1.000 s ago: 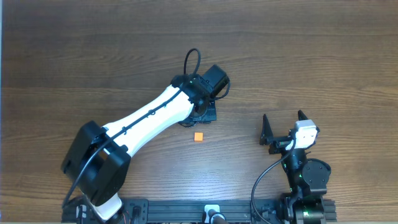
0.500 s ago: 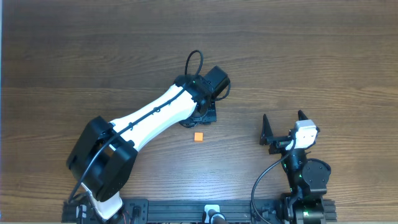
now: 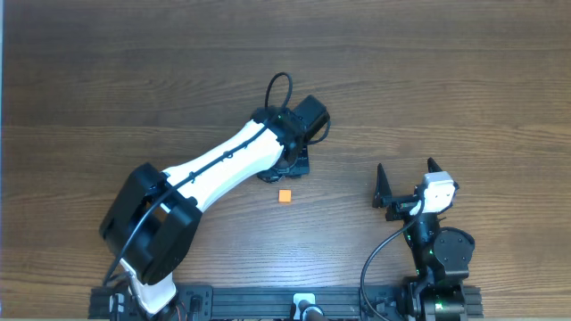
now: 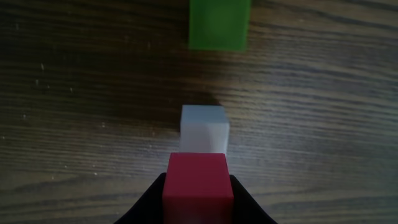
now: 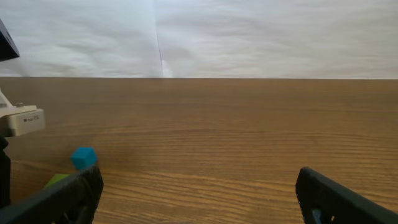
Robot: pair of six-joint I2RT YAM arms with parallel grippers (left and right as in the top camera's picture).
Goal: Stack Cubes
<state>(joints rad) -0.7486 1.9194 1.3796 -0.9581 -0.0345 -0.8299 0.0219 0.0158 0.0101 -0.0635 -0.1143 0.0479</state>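
Note:
My left gripper (image 4: pixel 198 193) is shut on a red cube (image 4: pixel 198 182), one finger on each side. Just beyond the red cube a white cube (image 4: pixel 204 127) sits on the wooden table, and a green cube (image 4: pixel 219 23) lies farther off in line with it. From above, the left gripper (image 3: pixel 293 166) is at the table's middle and covers those cubes. A small orange cube (image 3: pixel 285 196) lies alone just in front of it. My right gripper (image 3: pixel 405 171) stands open and empty at the right. A blue cube (image 5: pixel 83 157) shows far off in the right wrist view.
The left arm (image 3: pixel 223 165) lies diagonally across the table's middle from the bottom left. Bare wooden table (image 3: pixel 446 71) spreads to the far side and to both ends. A pale wall (image 5: pixel 249 37) rises behind the table's far edge.
The left arm's shoulder end has swung slightly right while its gripper stays almost in place over the cubes. The right arm has not moved.

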